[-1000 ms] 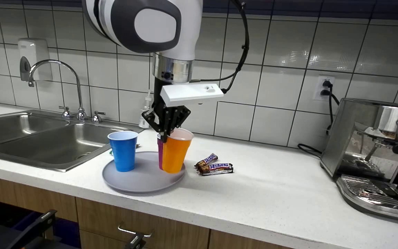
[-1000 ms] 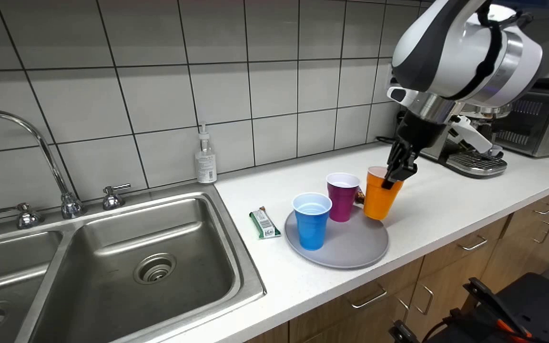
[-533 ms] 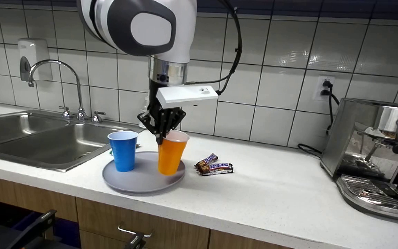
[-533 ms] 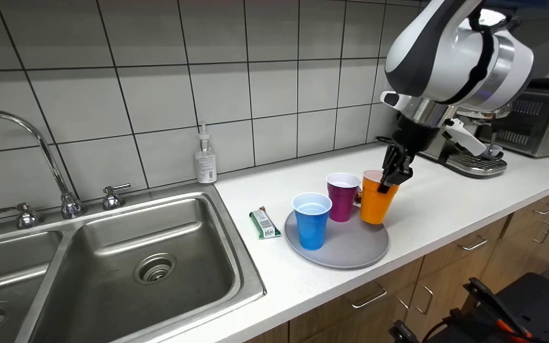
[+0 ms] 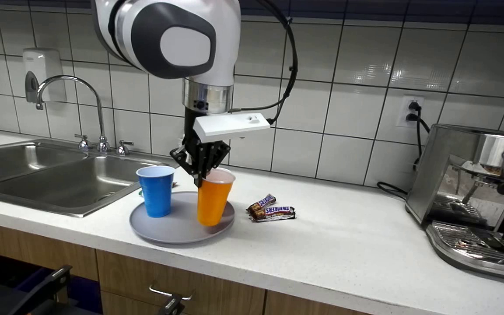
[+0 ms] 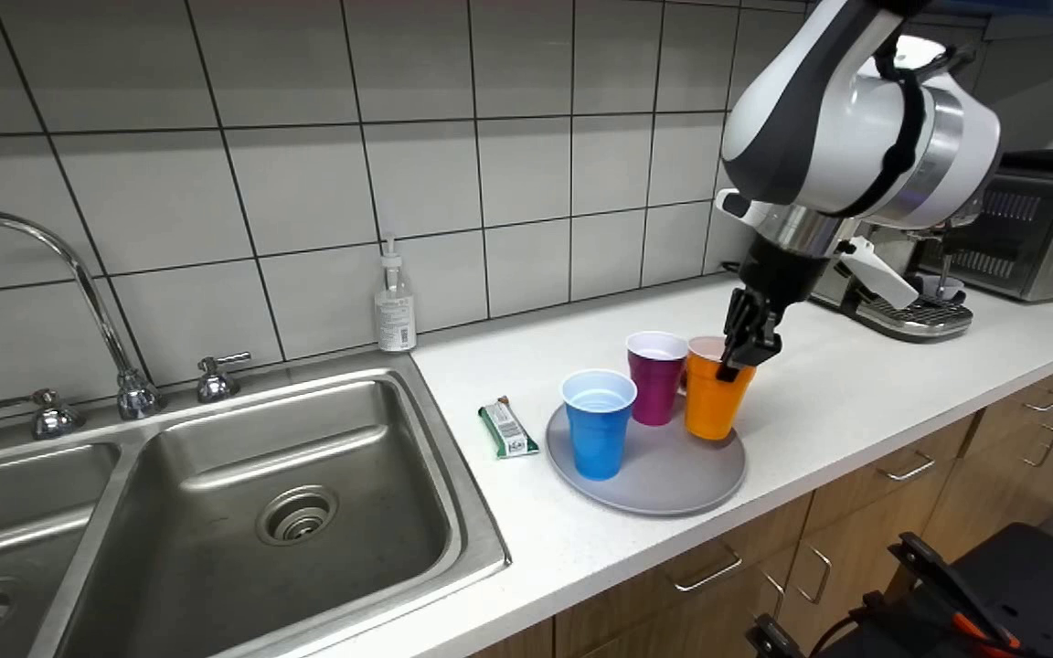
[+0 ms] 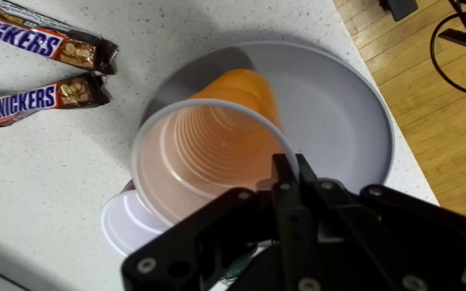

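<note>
My gripper [image 7: 295, 163] is shut on the rim of an orange cup [image 5: 213, 201], one finger inside the wall and one outside. Tilted, the cup shows over the right part of a round grey plate [image 5: 164, 229] in an exterior view; whether its base touches the plate I cannot tell. A blue cup [image 6: 598, 434] stands upright on that plate. Close beside the orange cup is a purple cup [image 6: 656, 388], also upright; its pale inside [image 7: 132, 224] is partly covered by the orange cup in the wrist view.
Two Snickers bars, one [image 5: 274, 213] in front of the other [image 5: 262, 203], lie right of the plate. A green-and-white bar [image 6: 508, 429] lies between plate and sink [image 6: 298, 457]. A soap bottle [image 6: 395, 306] stands by the wall, a coffee machine [image 5: 475, 192] farther along the counter.
The gripper and the orange cup have moved left and down in both exterior views, farther over the plate. The orange cup now hides the purple one in an exterior view. Other things stayed put.
</note>
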